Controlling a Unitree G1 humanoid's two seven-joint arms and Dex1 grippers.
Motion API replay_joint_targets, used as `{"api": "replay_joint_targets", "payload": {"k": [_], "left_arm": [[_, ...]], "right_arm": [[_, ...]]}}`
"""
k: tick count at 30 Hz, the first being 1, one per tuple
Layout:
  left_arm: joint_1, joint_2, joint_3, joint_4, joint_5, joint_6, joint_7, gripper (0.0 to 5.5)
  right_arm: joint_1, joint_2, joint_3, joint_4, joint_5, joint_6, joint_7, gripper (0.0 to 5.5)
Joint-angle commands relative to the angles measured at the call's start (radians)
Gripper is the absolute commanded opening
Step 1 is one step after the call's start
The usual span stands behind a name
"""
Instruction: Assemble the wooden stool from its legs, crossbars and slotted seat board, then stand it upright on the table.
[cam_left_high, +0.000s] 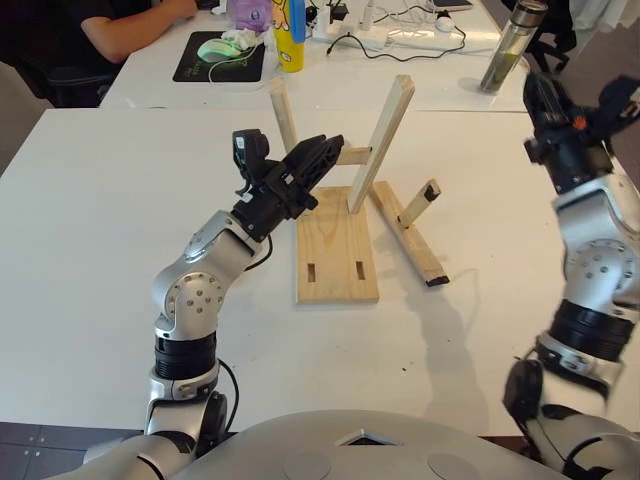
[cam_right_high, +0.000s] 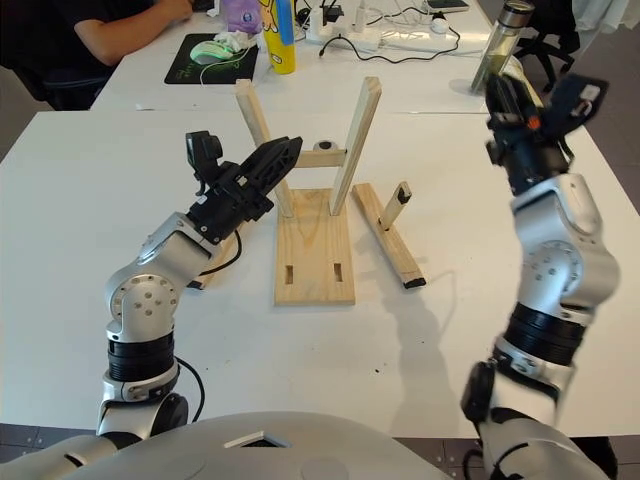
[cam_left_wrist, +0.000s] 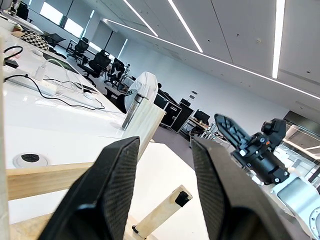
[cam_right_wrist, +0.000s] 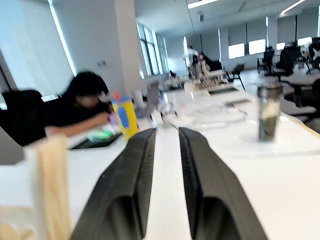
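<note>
Head-camera pair: slotted seat board (cam_left_high: 337, 250) flat on white table (cam_left_high: 100, 250), between the two arms, two slots near its close end. Rising from its far end, left leg (cam_left_high: 282, 115) and right leg (cam_left_high: 385, 135), both leaning, joined by crossbar (cam_left_high: 352, 155). Second leg frame (cam_left_high: 410, 235) lying on the table just right of the board, with short stub (cam_left_high: 420, 203) angled upward from it. Left gripper (cam_left_high: 330, 147) raised over the board's left edge, overlapping the left leg and just beside the crossbar; contact with either impossible to judge from here. Right gripper (cam_left_high: 540, 88) held high at far right, well apart from all the wood. Yellow bottle (cam_left_high: 290, 40) and clear flask (cam_left_high: 510, 45) on the desk behind. Left wrist view: fingers (cam_left_wrist: 112, 190) partly open; crossbar passing behind one of them, top of the right leg above the gap, dark-tipped stub visible through it. Also here, cable grommet (cam_left_wrist: 29, 159) in the tabletop, and the right gripper side-on in the distance, its fingers merging into one dark slab. Left leg reduced to a strip at the frame edge. Right wrist view: fingers (cam_right_wrist: 135, 170) parallel and only narrowly parted, with a slit of tabletop between them. One blurred wooden upright beside them, cut off by the frame; which leg, not determinable. Bottle and flask beyond.
</note>
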Motion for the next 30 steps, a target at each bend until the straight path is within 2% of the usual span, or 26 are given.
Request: {"api": "replay_joint_targets", "payload": {"k": [1, 6, 10, 17, 24, 30], "left_arm": [[0.026, 0.007, 0.017, -0.018, 0.023, -0.020, 0.006, 1.90], [0.005, 0.027, 0.039, 0.001, 0.028, -0.025, -0.009, 1.90], [0.004, 0.027, 0.044, 0.005, 0.033, -0.029, -0.010, 1.90], [0.016, 0.033, 0.047, 0.006, 0.030, -0.022, -0.017, 1.90], [0.002, 0.022, 0.034, 0.019, 0.037, -0.027, -0.020, 1.90], [-0.013, 0.028, 0.035, 0.032, 0.036, -0.022, -0.027, 1.90]], "right_arm": [[0.221, -0.115, 0.068, 0.091, -0.097, 0.038, 0.131, 1.56], [0.325, -0.148, 0.173, 0.003, -0.111, 0.085, 0.246, 2.35], [0.320, -0.158, 0.208, -0.035, -0.115, 0.109, 0.269, 2.82], [0.331, -0.176, 0.289, -0.142, -0.098, 0.196, 0.315, 3.98], [0.231, -0.107, 0.422, -0.121, -0.217, 0.187, 0.198, 4.02], [0.193, -0.035, 0.487, -0.070, -0.299, 0.198, 0.116, 4.02]]}}
